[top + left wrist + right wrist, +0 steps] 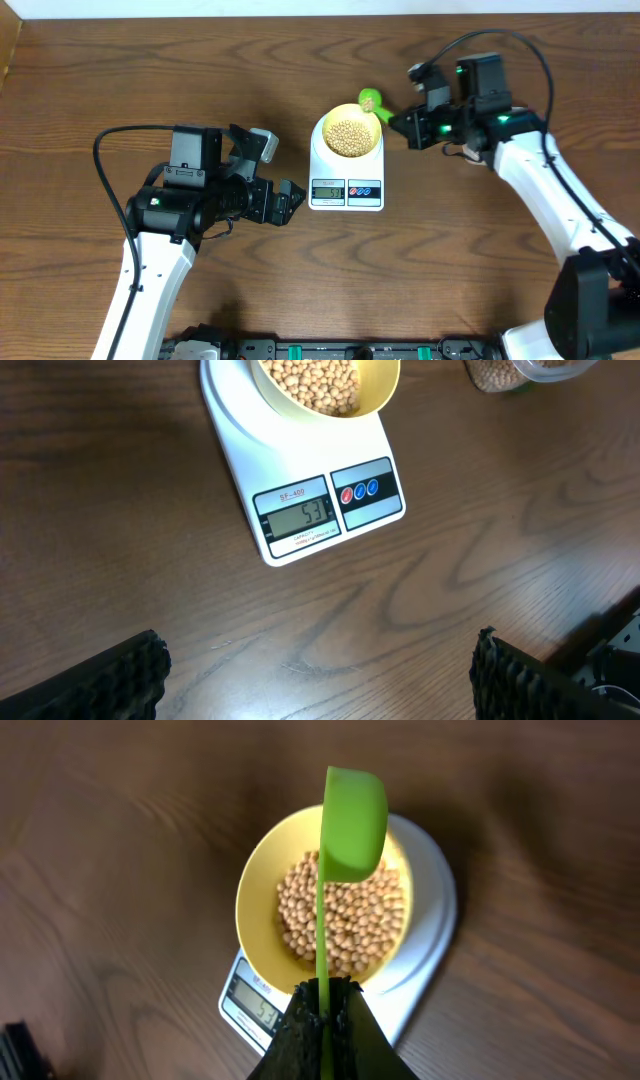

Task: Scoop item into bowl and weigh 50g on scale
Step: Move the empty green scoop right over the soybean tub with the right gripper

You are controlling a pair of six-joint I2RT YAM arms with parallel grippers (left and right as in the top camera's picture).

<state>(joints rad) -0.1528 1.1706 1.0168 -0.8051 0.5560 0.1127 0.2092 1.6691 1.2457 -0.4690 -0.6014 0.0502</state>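
The white scale (345,172) stands mid-table with the pale yellow bowl (322,126) on its platform. The bowl holds a heap of tan beans (348,137). The scale's display (300,515) reads 53. My right gripper (402,122) is shut on the thin handle of a green scoop (352,820). The scoop's cup is turned on its side over the bowl's far rim (255,900), above the beans (345,915). My left gripper (320,675) stands open and empty well above the table, left of the scale's front, both fingers (130,675) apart from it.
A clear tub (515,370) with more beans shows at the top right of the left wrist view, beyond the scale. The table's far edge (320,15) runs along the top of the overhead view. The right arm's cable (545,60) loops above it.
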